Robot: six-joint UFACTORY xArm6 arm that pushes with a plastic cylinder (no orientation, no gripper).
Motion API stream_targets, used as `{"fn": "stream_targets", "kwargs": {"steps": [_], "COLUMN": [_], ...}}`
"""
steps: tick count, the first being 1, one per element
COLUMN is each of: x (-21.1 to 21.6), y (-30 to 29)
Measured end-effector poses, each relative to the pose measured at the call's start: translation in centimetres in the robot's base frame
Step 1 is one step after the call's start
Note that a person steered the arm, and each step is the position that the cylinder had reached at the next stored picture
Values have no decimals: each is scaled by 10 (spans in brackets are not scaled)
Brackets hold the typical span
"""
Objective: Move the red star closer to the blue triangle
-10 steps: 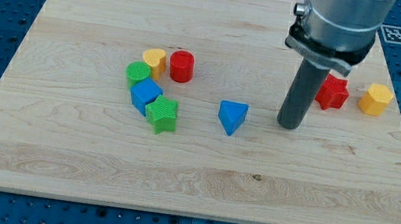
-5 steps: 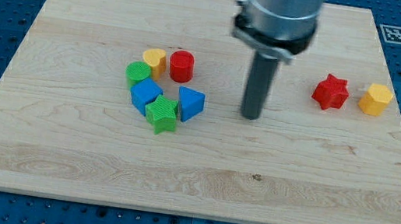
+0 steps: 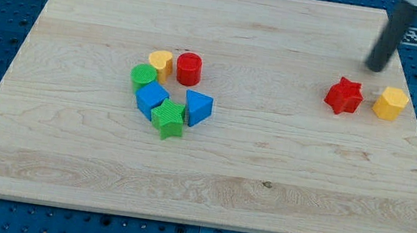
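The red star lies at the view's right on the wooden board. The blue triangle sits left of centre, touching the green star. My tip is at the view's upper right, just above and to the right of the red star, not touching it. The star and the triangle are far apart.
A yellow hexagon block sits right of the red star. A cluster left of centre holds a red cylinder, a yellow heart, a green round block and a blue cube.
The blue triangle was pushed left against the green star. The rod then swung from the board's middle to the upper right, beside the red star. The red star has not moved.
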State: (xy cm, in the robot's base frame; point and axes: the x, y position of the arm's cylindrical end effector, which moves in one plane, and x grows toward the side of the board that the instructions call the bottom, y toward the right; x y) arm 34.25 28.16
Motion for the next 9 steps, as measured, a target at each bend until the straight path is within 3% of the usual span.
{"fn": "stream_targets", "kwargs": {"steps": [1,2,3,4,7,9], "x": [4,9,55,89,92,68], "y": [61,64,64,51,-105,-106]}}
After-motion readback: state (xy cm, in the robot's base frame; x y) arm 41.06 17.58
